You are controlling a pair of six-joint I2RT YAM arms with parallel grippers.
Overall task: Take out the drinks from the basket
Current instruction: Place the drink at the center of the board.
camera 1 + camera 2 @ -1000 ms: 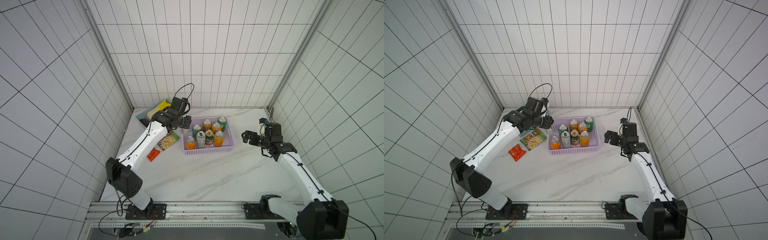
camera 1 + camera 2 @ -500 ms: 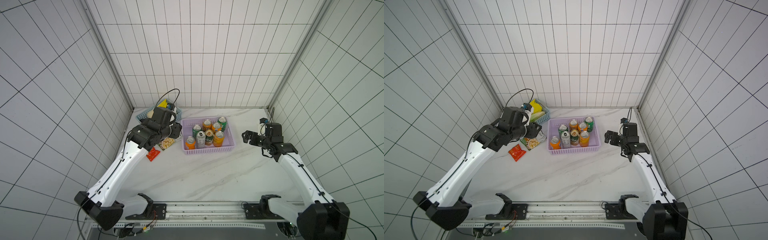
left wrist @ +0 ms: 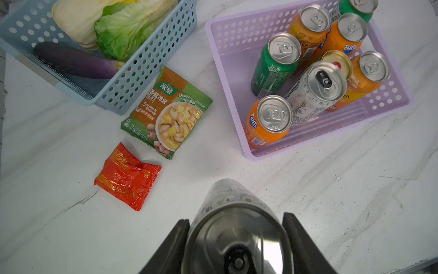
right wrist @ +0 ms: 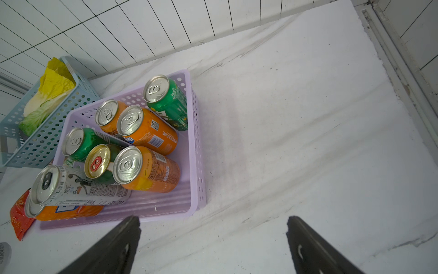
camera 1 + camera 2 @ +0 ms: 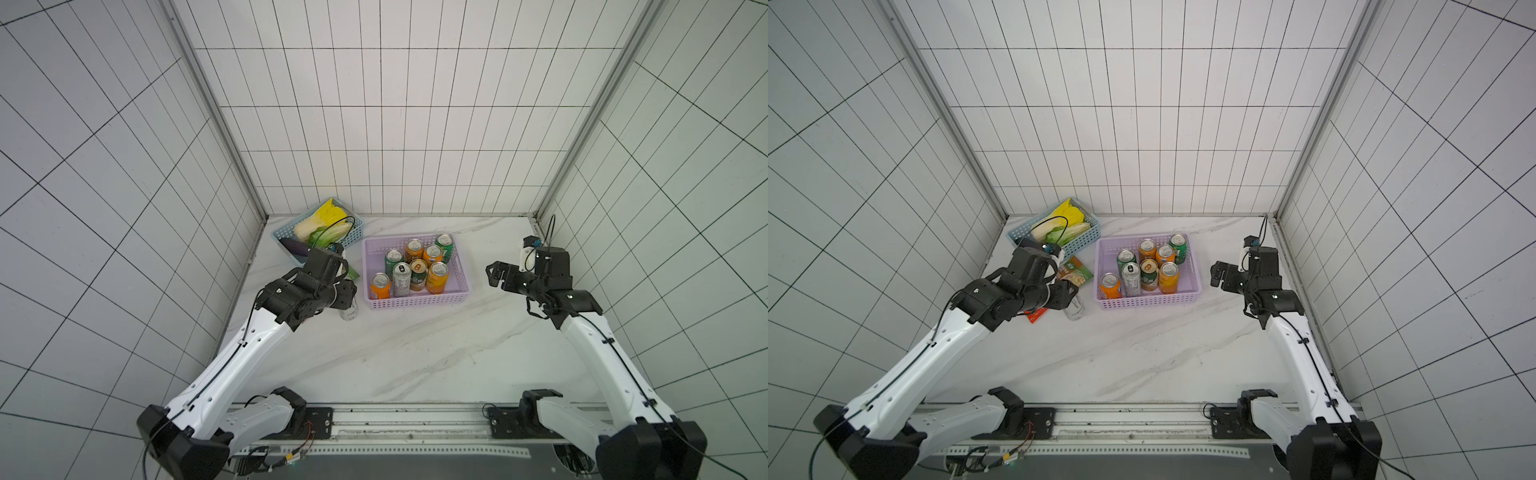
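Left gripper point(image 3: 235, 220) clamps a slim silver can point(image 3: 227, 201) upright, just outside the basket point(image 5: 419, 301) — clear of its wall for set-down. Right gripper point(image 4: 213, 219) hangs wide open, empty, opp. side — 8 drinks point(image 5: 417, 270) left inside.

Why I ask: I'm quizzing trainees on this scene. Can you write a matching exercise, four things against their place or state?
Things:
1. eggplant
2. gold-top can
3. red packet
4. left pincer

Place or state:
a. on the table
b. shut on a silver can
c. in the lilac basket
d. in the blue basket

Pairs: 1-d, 2-c, 3-a, 4-b.
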